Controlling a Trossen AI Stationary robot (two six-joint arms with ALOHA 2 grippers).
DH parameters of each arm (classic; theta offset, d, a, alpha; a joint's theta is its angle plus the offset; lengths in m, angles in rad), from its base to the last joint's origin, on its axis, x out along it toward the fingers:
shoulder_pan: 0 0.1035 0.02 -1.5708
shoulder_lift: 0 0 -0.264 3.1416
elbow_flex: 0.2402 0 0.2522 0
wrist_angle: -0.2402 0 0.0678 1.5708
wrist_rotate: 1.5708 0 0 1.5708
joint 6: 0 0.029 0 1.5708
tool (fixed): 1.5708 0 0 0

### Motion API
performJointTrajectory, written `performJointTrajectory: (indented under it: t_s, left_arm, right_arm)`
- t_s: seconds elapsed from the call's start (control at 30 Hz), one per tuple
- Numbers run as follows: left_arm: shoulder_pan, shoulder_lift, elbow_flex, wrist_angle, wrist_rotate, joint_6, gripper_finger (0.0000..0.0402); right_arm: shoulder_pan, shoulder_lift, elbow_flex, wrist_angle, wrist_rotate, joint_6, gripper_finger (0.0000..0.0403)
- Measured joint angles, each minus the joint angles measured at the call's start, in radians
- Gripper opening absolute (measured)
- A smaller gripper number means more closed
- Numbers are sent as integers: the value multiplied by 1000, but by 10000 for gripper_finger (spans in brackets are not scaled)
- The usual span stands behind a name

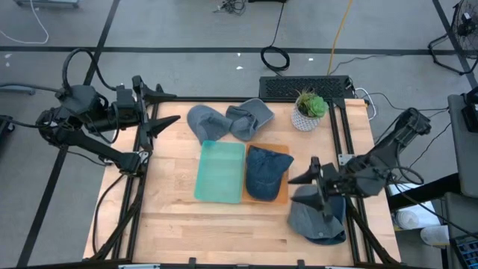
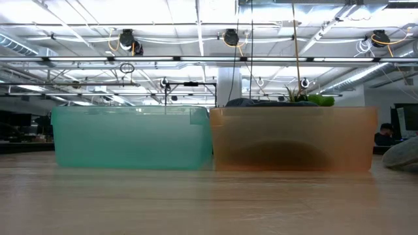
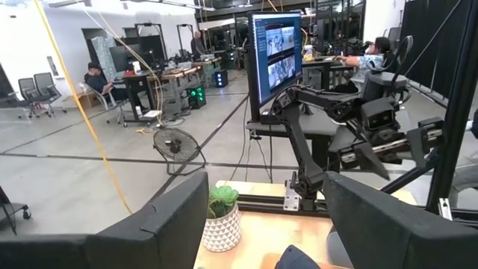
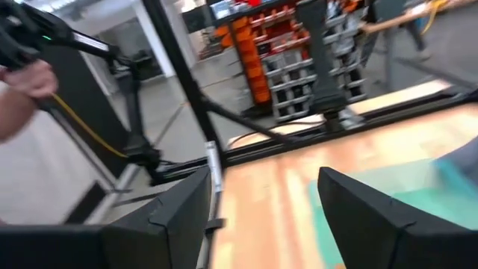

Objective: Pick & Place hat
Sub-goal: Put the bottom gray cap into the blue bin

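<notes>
A dark blue hat (image 1: 267,173) lies in the orange bin (image 1: 284,196); in the low view its crown (image 2: 261,102) shows above the orange bin's wall (image 2: 294,140). Beside it stands the green bin (image 1: 220,170). A grey hat (image 1: 314,218) lies at the table's right near corner, and two more grey hats (image 1: 205,119) (image 1: 250,118) lie near the far edge. My right gripper (image 1: 310,196) is open above the near grey hat, fingers pointing left. My left gripper (image 1: 173,108) waits open over the table's far left corner.
A potted plant (image 1: 308,108) stands at the far right of the table, with a black keyboard (image 1: 306,86) behind it. Black frame rails run along both sides of the table. Bare wood lies along the near edge and left of the green bin (image 2: 130,137). People sit at desks in the room behind.
</notes>
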Motion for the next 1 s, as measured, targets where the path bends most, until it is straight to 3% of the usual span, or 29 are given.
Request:
performJointTrajectory:
  t_s: [0.33,0.57,0.87,1.0]
  left_arm:
    - [0,2,0,-42,-11,-82,269]
    - [0,3,0,-42,-18,-84,269]
    - [0,3,0,-42,-17,-135,269]
    - [0,3,0,-42,-13,-135,269]
  right_arm:
    - [193,0,0,-71,-43,265,231]
    - [264,0,0,-273,-276,572,227]
    - [268,0,0,-336,-554,743,210]
    - [268,0,0,-341,-632,756,212]
